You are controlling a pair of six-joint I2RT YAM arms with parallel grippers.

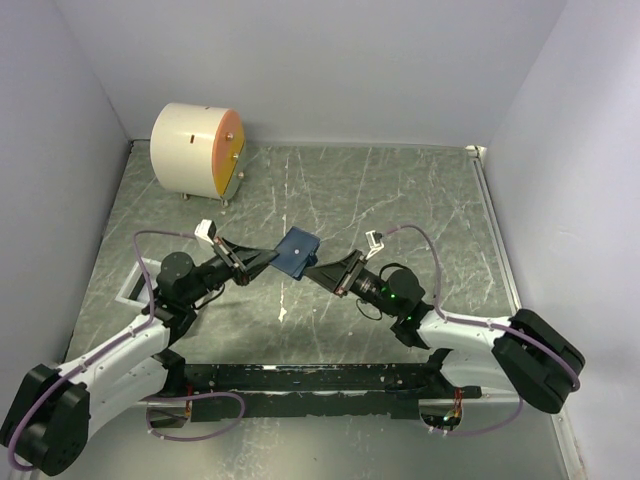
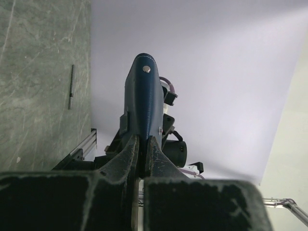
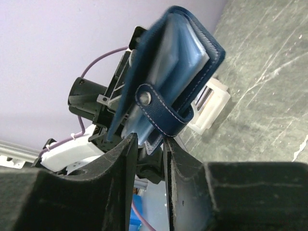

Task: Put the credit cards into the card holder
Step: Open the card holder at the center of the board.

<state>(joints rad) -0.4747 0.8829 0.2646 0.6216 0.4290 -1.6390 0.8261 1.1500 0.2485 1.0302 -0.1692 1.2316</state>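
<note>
Card holder [image 1: 299, 251] midair: left gripper [image 2: 142, 144] clamped on it, right gripper [image 3: 150, 144] slightly apart.

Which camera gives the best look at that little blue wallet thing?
The right wrist view: the card holder is close and large, with its snap tab, stitching and lighter blue pockets showing. The left wrist view sees only its narrow edge; the top view shows a small blue patch.

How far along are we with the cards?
Looks done: no loose card shows on the grey marbled table; whether both are inside I can't tell. In hand: the dark navy folding card holder is held aloft, left gripper clamped on it, right gripper straddling its other edge. Left: probably handing it to the right gripper.
</note>
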